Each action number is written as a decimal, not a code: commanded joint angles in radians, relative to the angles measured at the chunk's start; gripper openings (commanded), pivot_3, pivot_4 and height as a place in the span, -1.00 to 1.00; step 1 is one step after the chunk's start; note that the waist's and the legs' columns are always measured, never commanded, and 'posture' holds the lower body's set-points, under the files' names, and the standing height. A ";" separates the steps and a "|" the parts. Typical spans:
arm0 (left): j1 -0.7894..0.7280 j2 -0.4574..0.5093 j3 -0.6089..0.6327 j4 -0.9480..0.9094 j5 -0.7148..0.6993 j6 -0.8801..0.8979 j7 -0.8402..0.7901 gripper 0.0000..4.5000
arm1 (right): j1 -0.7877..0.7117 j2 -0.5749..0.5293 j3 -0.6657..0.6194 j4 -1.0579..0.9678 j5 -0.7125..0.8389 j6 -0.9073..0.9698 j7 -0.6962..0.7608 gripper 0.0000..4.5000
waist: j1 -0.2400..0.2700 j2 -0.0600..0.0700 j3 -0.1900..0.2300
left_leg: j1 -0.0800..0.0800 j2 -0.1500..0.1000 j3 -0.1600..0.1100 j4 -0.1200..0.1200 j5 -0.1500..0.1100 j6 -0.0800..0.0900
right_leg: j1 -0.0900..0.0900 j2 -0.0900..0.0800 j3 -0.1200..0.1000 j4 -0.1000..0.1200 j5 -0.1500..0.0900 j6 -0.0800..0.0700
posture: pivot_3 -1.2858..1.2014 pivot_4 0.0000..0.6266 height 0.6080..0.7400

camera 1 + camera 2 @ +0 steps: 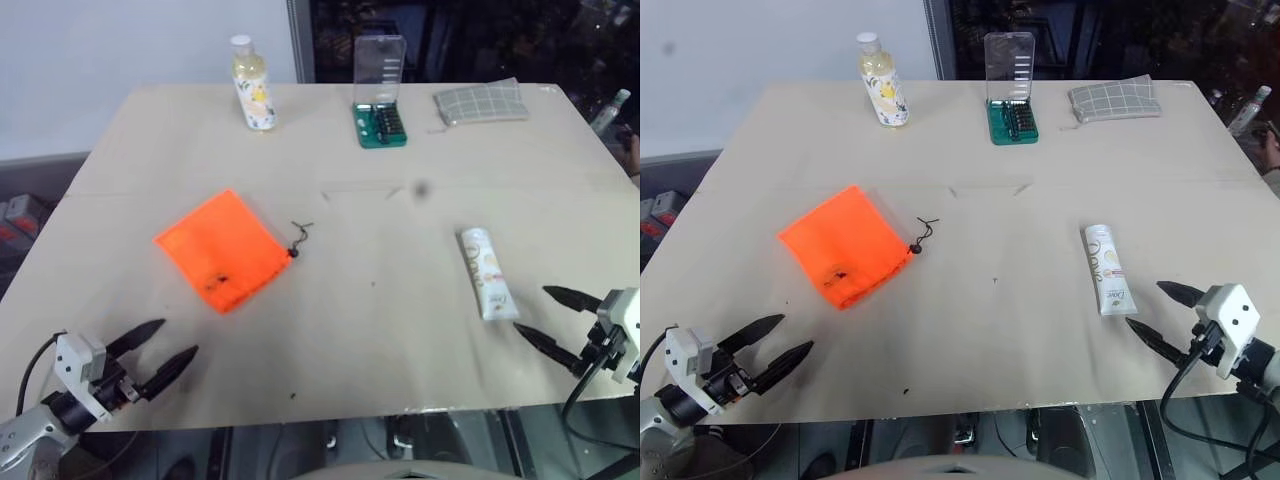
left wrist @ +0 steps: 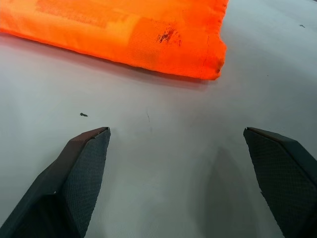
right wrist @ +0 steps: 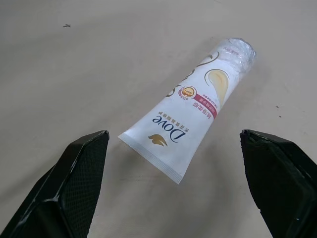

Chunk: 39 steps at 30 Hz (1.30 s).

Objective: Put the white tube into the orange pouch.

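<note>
The white tube lies flat on the bench, on the robot's right side, crimped end toward the near edge and cap end pointing away. The right hand sits just beside that crimped end, low over the bench, fingers spread wide apart and holding nothing. In the right wrist view the tube lies between and beyond the two fingers, so this hand appears lined up for a grasp not yet made.

The orange pouch lies flat on the robot's left side, well apart from the tube, its dark cord and knot trailing toward the bench centre. The left hand hovers near the pouch's closest corner, fingers likewise wide apart and empty. Judged from this, it is placed to steady or open the pouch. The mouth looks closed flat, which could hinder insertion.

The bench is a pale tan board, matte, with a few small dark specks. Along the far edge stand a yellowish bottle, an open green screwdriver-bit case and a folded grey checked cloth. Behind, a pale wall on the left and a dark area on the right.
</note>
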 commanded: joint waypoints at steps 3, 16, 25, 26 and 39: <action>0.037 -0.016 0.008 -0.156 -0.054 0.019 0.004 1.00 | -0.016 -0.018 -0.043 0.016 0.021 -0.018 0.021 0.91 | 0.000 -0.001 0.000 | 0.000 0.000 0.000 0.000 0.000 0.000 | 0.000 0.000 0.000 0.000 0.000 0.000 | 0.03 -0.52 1.00; 0.031 0.014 -0.037 -0.450 0.059 0.078 0.166 1.00 | -0.142 -0.025 0.071 -0.171 0.115 0.054 0.014 0.91 | 0.000 0.001 -0.001 | 0.001 0.000 0.000 0.001 0.000 0.000 | 0.002 0.001 0.000 0.000 0.000 0.000 | 0.03 -0.52 1.00; -0.125 0.115 -0.275 -0.665 0.671 0.246 0.564 1.00 | -0.293 -0.006 0.231 -0.233 0.101 0.091 -0.027 0.91 | 0.002 0.000 -0.001 | 0.001 -0.001 -0.001 0.001 0.001 0.001 | 0.005 0.005 -0.001 0.000 0.001 0.001 | 0.03 -0.52 1.00; -0.133 0.128 -0.307 -0.674 0.730 0.242 0.581 1.00 | -0.295 -0.007 0.232 -0.230 0.100 0.090 -0.026 0.91 | 0.002 0.001 0.000 | 0.001 -0.001 -0.001 0.001 0.001 0.001 | 0.005 0.005 -0.001 0.000 0.002 0.002 | 0.03 -0.52 1.00; -0.139 0.068 -0.405 -0.827 1.044 0.328 0.711 1.00 | -0.272 -0.017 0.205 -0.224 0.097 0.069 -0.016 0.91 | 0.002 0.001 0.000 | 0.001 -0.001 -0.001 0.001 0.001 0.001 | 0.005 0.002 -0.001 0.000 0.002 0.003 | 0.03 -0.52 1.00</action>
